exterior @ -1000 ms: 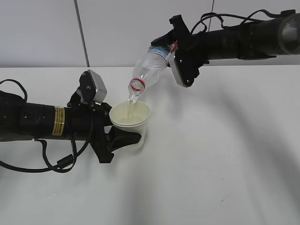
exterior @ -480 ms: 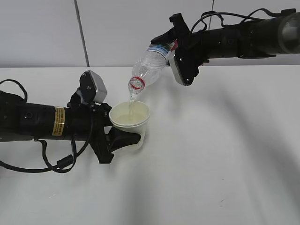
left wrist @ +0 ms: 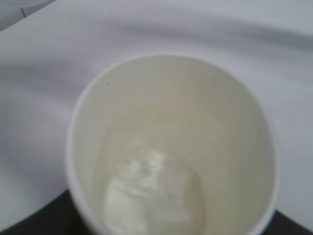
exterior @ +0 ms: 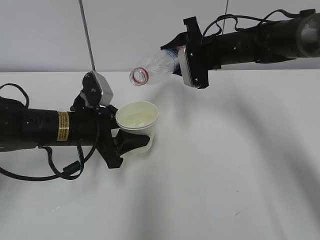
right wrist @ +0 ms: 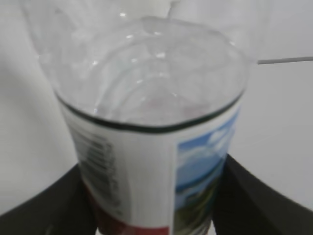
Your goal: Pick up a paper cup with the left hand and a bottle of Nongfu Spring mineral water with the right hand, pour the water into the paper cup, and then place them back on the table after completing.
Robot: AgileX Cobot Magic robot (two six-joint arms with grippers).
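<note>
Fingers [right wrist: 49, 205] around clear labelled bottle [right wrist: 146, 122]

The bottle [exterior: 156, 67] is clear, glossy plastic with a smooth printed label [right wrist: 146, 181]; below it the cup [exterior: 137, 120] is matt off-white paper, its inside wet and shiny [left wrist: 161, 186]; under the cup the table [exterior: 225, 165] is smooth, matt white.

Even, bright light falls from above on the white table [exterior: 240, 165], where soft grey shadows spread below both arms. The exterior view is fairly sharp. Both wrist views are blurred: the cup [left wrist: 171, 147] fills its frame out of focus, and the bottle [right wrist: 151, 122] shows small glints.
</note>
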